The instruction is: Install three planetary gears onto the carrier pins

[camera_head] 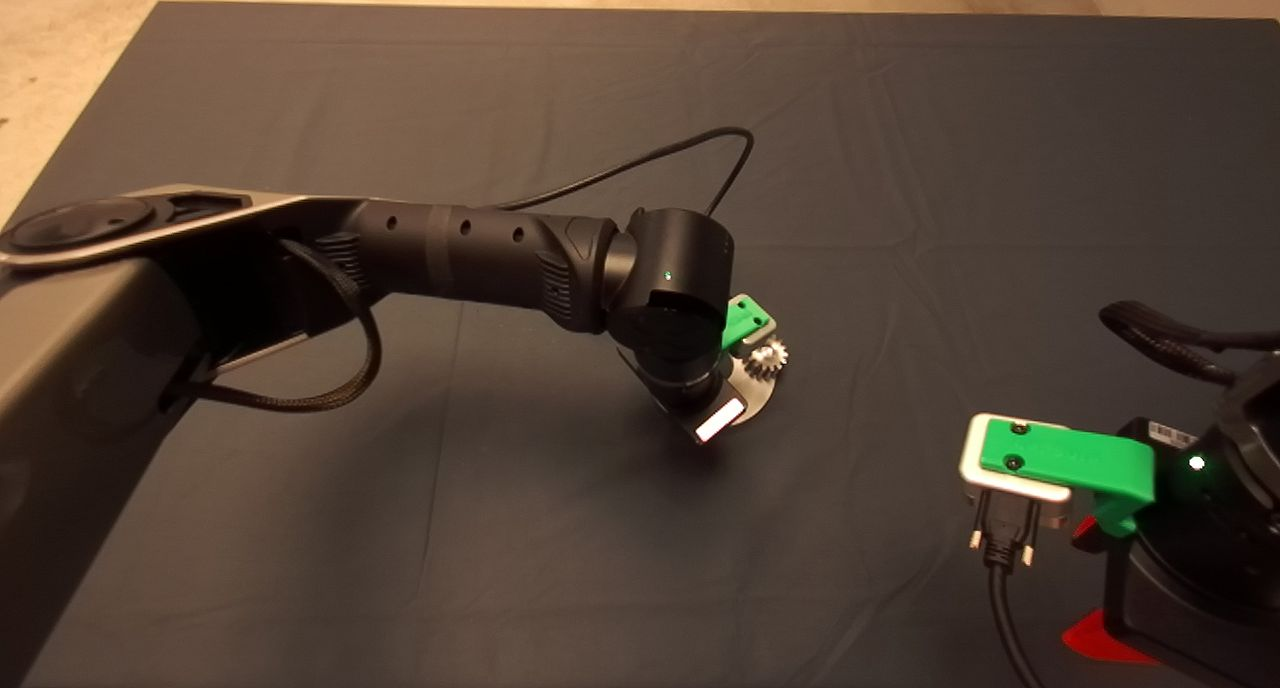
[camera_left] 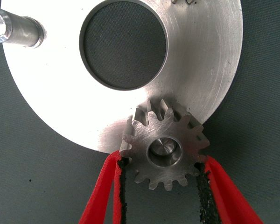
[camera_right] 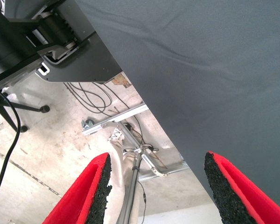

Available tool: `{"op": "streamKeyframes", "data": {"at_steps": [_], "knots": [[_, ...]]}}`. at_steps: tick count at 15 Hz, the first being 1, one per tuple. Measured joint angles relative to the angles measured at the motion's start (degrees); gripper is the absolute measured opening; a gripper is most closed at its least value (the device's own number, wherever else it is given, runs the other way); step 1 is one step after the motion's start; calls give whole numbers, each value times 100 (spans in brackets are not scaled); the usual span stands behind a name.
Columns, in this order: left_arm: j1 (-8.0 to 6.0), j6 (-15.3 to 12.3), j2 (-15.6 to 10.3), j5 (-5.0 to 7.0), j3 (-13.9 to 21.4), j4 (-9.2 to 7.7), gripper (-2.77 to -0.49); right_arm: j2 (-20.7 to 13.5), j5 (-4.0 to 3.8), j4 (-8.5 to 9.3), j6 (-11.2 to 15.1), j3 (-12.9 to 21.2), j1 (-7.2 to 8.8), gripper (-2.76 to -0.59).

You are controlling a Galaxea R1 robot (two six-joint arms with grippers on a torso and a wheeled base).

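Observation:
The flat silver disc with a large centre hole lies on the mat. One carrier pin stands bare at its rim. A planetary gear sits on another pin, whose end shows in the gear's hole. My left gripper is shut on this gear, its black pads against the teeth on both sides. In the head view a gear shows on the disc beside the left wrist, which hides the fingers. A few teeth peek in at the disc's far rim.
My right gripper is parked at the mat's lower right edge, its fingers open and wide apart over the mat edge and the floor, with cables and metal framing below. A black cable loops behind the left arm.

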Motion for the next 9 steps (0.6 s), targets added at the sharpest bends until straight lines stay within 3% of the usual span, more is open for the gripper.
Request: {"op": "streamKeyframes", "data": {"at_steps": [5, 9], "knots": [[0, 4, 0, -13, -33, -6, -235, 0, 0, 0, 0, 0, 0, -189], [0, 4, -2, 1, -33, -44, -210, 0, 0, 0, 0, 0, 0, -189]]}}
